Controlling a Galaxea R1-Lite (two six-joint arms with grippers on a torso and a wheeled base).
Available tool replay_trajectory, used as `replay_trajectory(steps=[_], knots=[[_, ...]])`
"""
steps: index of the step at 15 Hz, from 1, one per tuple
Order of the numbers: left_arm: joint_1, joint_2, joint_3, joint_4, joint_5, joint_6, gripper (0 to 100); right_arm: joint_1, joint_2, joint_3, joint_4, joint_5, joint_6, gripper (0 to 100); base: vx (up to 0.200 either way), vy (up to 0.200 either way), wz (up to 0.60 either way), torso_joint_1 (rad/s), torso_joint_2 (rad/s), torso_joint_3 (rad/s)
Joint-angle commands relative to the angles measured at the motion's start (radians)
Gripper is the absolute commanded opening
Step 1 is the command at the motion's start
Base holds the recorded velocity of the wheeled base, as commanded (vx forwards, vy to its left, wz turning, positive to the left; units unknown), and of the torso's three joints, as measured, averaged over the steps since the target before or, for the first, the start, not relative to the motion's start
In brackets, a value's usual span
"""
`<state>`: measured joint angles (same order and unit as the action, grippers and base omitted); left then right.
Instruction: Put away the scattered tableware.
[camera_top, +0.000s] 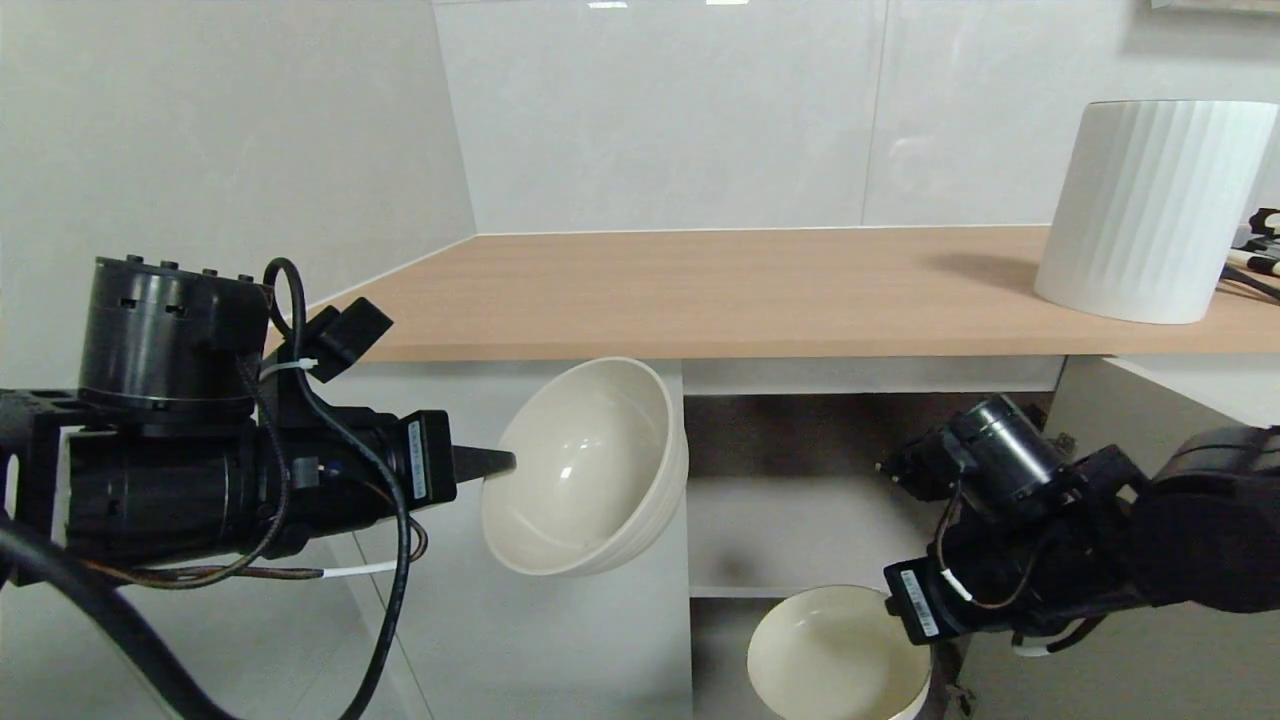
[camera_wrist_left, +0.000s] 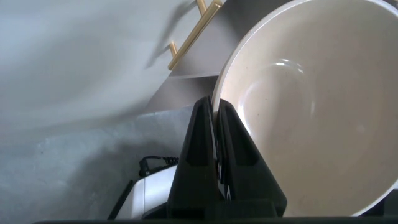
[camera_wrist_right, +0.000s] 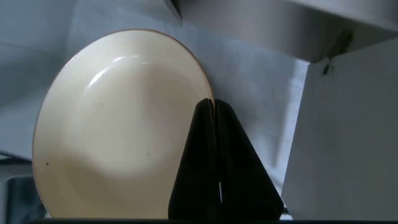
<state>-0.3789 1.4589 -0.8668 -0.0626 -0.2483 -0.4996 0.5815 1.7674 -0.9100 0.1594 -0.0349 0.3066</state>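
Wooden counter (camera_top: 760, 290), tiled wall (camera_top: 660, 110), tilted bowl (camera_top: 585, 470)

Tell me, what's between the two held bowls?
Nothing loose: in the head view, the cabinet shelf shows behind the gap between upper bowl and lower bowl.

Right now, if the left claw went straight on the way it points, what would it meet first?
Apart from the bowl shut in the left claw, probably the right arm's wrist across the open cabinet; depth is unclear, so it might miss it.
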Motion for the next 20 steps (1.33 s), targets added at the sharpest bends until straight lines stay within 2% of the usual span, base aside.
replay_trajectory(steps=[1, 4, 6, 8, 10, 14, 18, 20], knots=[[0.000, 0.000, 0.000, 0.000, 0.000, -0.001, 0, -0.006, 0.182, 0.022, -0.096, -0.002, 0.000, 0, 0.000, 0.000, 0.00, 0.000, 0.00, 0.000], [0.000, 0.000, 0.000, 0.000, 0.000, -0.001, 0, -0.071, 0.294, 0.022, -0.258, -0.022, 0.005, 0, 0.000, 0.000, 0.00, 0.000, 0.00, 0.000], [-0.001, 0.001, 0.005, 0.000, 0.000, -0.001, 0, -0.118, 0.406, 0.017, -0.423, -0.025, 0.035, 0, 0.000, 0.000, 0.00, 0.000, 0.00, 0.000], [-0.003, 0.001, 0.005, 0.000, 0.000, -0.001, 0, -0.132, 0.461, 0.017, -0.543, -0.059, 0.046, 0, 0.000, 0.000, 0.00, 0.000, 0.00, 0.000], [-0.009, 0.001, 0.005, 0.000, 0.000, -0.001, 0, -0.152, 0.546, -0.009, -0.659, -0.135, 0.055, 0, 0.000, 0.000, 0.00, 0.000, 0.00, 0.000], [-0.012, 0.008, 0.005, 0.000, 0.001, -0.001, 0, -0.184, 0.601, -0.066, -0.682, -0.184, 0.080, 0, 0.000, 0.000, 0.00, 0.000, 0.00, 0.000], [-0.020, 0.014, 0.008, 0.000, 0.001, -0.001, 0, -0.227, 0.665, -0.159, -0.681, -0.281, 0.088, 0, 0.000, 0.000, 0.00, 0.000, 0.00, 0.000], [-0.020, 0.014, 0.008, -0.002, 0.001, -0.001, 0, -0.233, 0.672, -0.170, -0.681, -0.283, 0.088, 0, 0.000, 0.000, 0.00, 0.000, 0.00, 0.000]])
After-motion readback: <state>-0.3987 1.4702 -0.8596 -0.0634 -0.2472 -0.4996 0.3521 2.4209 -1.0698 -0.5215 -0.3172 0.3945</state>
